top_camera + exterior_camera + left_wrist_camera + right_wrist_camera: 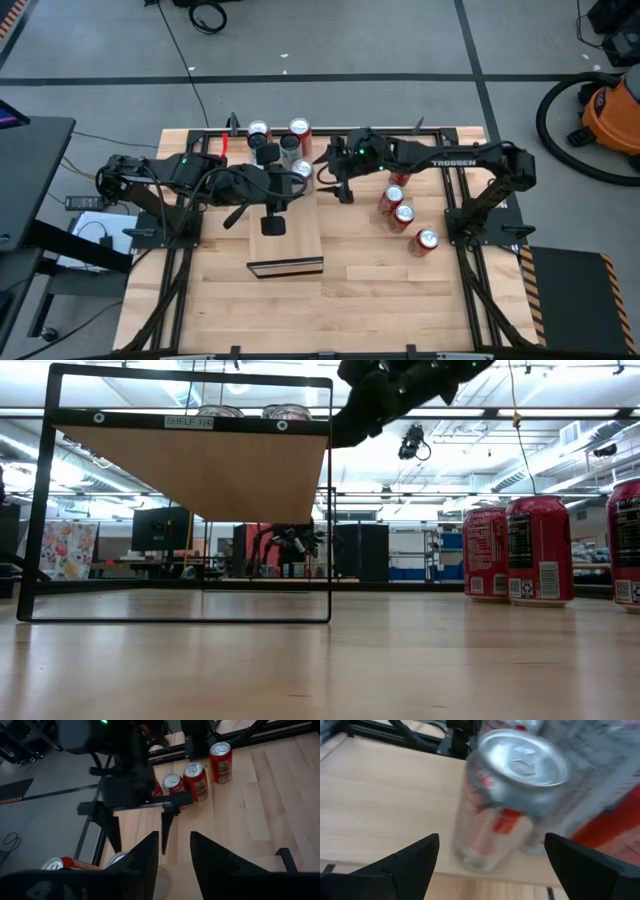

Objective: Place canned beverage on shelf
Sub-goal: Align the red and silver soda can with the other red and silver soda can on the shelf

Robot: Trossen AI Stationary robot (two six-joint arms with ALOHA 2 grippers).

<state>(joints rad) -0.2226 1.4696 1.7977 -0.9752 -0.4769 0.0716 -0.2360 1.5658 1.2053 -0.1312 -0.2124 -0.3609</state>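
The silver can (507,795) w/ red print stands upright on the shelf (385,805), close to the board's edge, right in front of the right gripper (490,865), whose two fingers are spread wide to either side of it w/o touching, holding nothing. Looks like thin aluminium: light if empty, heavier & sloshy if full (can't tell which), smooth, slick, easy to dent, tippy b/c tall & narrow. Best hold is prob. mid-body, fingers square across the round wall, gentle squeeze; not the rim or the domed top w/ its tab. More cans (272,140) stand bunched at the back of the shelf (285,235), seen from above as a pale narrow slab in a black frame; from table level only the tops of two (255,410) peek over the board (200,465). The left gripper (275,222) hangs over the shelf's middle, jaws only a narrow gap apart & nothing between them that I can see (172,865). Four red cans (403,213) wait on the tabletop (370,290) by the right arm, well apart from the shelf, one lying nearer the front edge; same care applies: they'd roll or topple if nudged.
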